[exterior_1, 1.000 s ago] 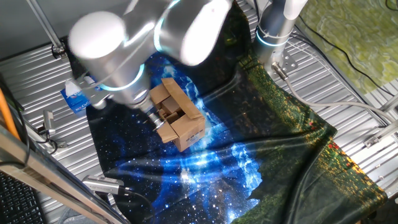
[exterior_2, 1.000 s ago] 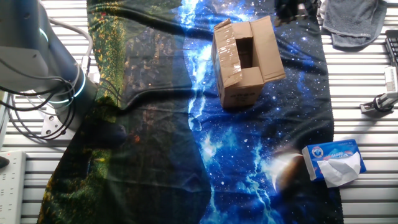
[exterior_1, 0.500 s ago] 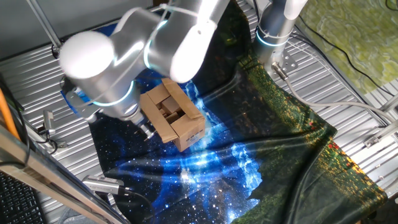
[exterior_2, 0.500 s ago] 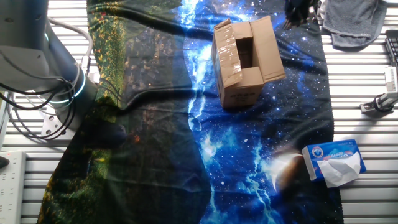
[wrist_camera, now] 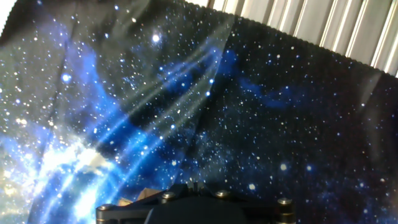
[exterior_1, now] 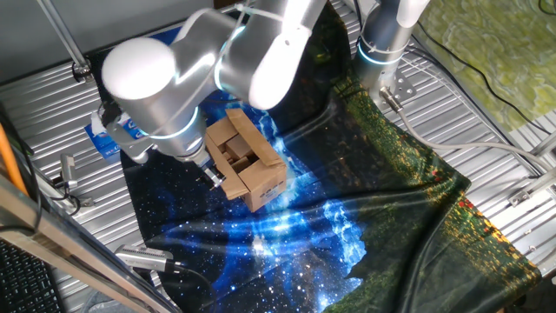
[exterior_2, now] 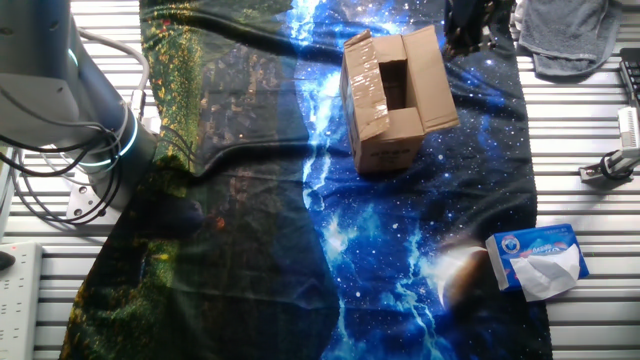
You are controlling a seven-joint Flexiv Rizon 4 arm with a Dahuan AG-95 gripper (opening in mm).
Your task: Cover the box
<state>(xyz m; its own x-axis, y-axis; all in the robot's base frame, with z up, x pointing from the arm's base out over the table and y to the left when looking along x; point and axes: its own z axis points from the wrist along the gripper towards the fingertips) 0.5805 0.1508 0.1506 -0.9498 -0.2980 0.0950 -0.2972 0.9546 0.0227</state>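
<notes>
The box (exterior_1: 249, 167) is a small brown cardboard carton standing on the star-print cloth (exterior_1: 287, 226). Its top is open and its flaps are spread. In the other fixed view the box (exterior_2: 393, 92) has one flap lying out towards the gripper's side. My gripper (exterior_1: 213, 180) is well above the table beside the box's left side, close to that flap; from the other side it shows as a dark shape (exterior_2: 468, 22) past the box's far corner. The hand view shows the gripper (wrist_camera: 194, 185) with its jaws together over the cloth. A sliver of cardboard (wrist_camera: 138, 198) sits at the lower left.
A blue-and-white tissue box (exterior_1: 106, 137) lies left of the arm, and it also shows in the other fixed view (exterior_2: 537, 262). A second arm's base (exterior_1: 382, 43) stands at the back. A grey cloth (exterior_2: 570, 30) lies near the gripper. Ribbed metal table (exterior_1: 486, 113) surrounds the cloth.
The arm shifted slightly to the left, away from the box, then came back towards its left side. The box stayed where it was.
</notes>
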